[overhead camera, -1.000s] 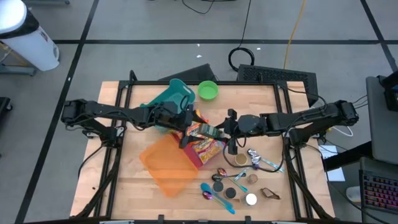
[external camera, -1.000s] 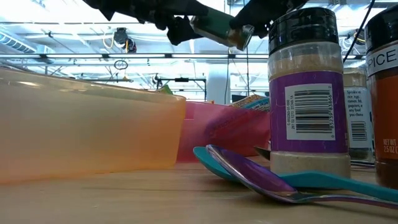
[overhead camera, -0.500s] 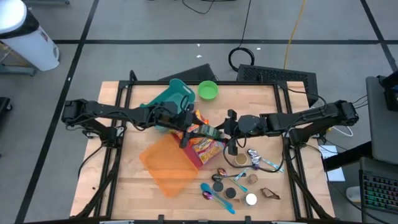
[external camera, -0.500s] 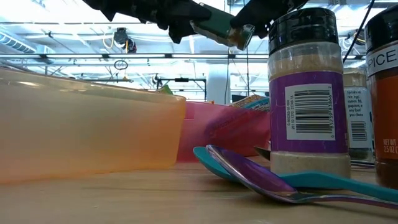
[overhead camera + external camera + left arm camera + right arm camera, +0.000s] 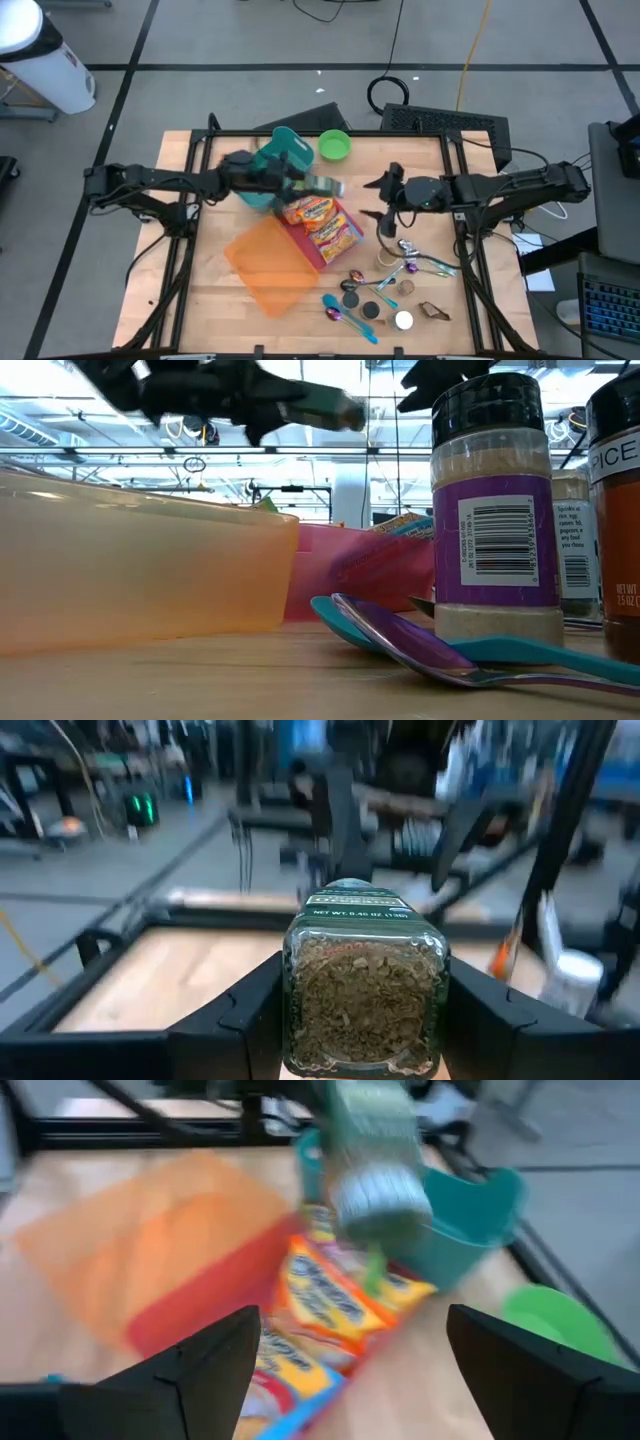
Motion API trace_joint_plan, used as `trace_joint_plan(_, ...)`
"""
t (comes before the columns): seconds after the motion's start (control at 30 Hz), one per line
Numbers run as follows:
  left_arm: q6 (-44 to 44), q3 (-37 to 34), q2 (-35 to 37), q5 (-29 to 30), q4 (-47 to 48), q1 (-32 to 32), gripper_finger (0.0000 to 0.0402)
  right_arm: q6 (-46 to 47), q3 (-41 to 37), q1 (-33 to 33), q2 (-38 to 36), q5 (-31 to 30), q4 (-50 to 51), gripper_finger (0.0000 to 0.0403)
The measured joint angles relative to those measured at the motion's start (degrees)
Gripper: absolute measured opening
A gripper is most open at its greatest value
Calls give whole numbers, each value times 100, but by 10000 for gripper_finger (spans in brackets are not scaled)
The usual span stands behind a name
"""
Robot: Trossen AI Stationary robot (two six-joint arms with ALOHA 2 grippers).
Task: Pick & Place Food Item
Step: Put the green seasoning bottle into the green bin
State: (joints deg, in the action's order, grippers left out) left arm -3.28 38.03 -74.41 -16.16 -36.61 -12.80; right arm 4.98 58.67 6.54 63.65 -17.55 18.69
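Observation:
A glass spice jar of green herbs (image 5: pixel 362 988) with a silver cap (image 5: pixel 372 1192) is held in my left gripper (image 5: pixel 300 184), level in the air above the near rim of the teal tub (image 5: pixel 285 150). In the low view the spice jar (image 5: pixel 322 407) shows high above the table. My right gripper (image 5: pixel 384 200) is open and empty, to the right of the red tray of snack packets (image 5: pixel 320 222); its fingers stand wide apart in the right wrist view (image 5: pixel 350 1345). My left gripper pinches the jar's glass body (image 5: pixel 300 982) between its two fingers (image 5: pixel 250 1012), one on each side, near the jar's bottom end. The fingers come level from the table's left and lie along the jar. The jar lies level, cap toward the table's right, lifted clear.
An orange lid (image 5: pixel 268 262) lies near the middle front, leaning on the red tray. A green bowl (image 5: pixel 334 145) sits at the far edge. Spice jars (image 5: pixel 497 510), spoons (image 5: pixel 345 315) and small lids crowd the near right.
My right gripper has let go of the jar's cap end, opened, and drawn back toward the table's right edge. My left gripper has carried the jar fast toward the far left, from above the snack packets to the teal tub, keeping it level.

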Motion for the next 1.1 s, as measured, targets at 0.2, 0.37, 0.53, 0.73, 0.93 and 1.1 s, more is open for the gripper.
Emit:
trace_joint_plan(0.2, -968, -1062, -47, -180, -2879, -412, 199, 104, -243, -161, 76, -663, -623, 299)
trace_joint_plan(0.37, -1207, -1116, -151, -267, -3611, -367, 199, -382, -1510, -455, 446, -216, -4192, 290)
trace_joint_plan(0.53, -1185, -871, -269, -374, -3693, -277, 199, -395, -2305, -821, 1600, 917, -8662, 286)
trace_joint_plan(0.73, -1189, -523, -602, -501, -3679, -242, 199, -101, -1673, -994, 2896, 1479, -9649, 292)
trace_joint_plan(0.93, -1185, -438, -704, -509, -3742, -244, 199, -64, -861, -985, 3481, 1739, -9834, 287)
trace_joint_plan(1.1, -1230, -440, -726, -661, -3675, -242, 199, -273, -507, -985, 3618, 1537, -9901, 270)
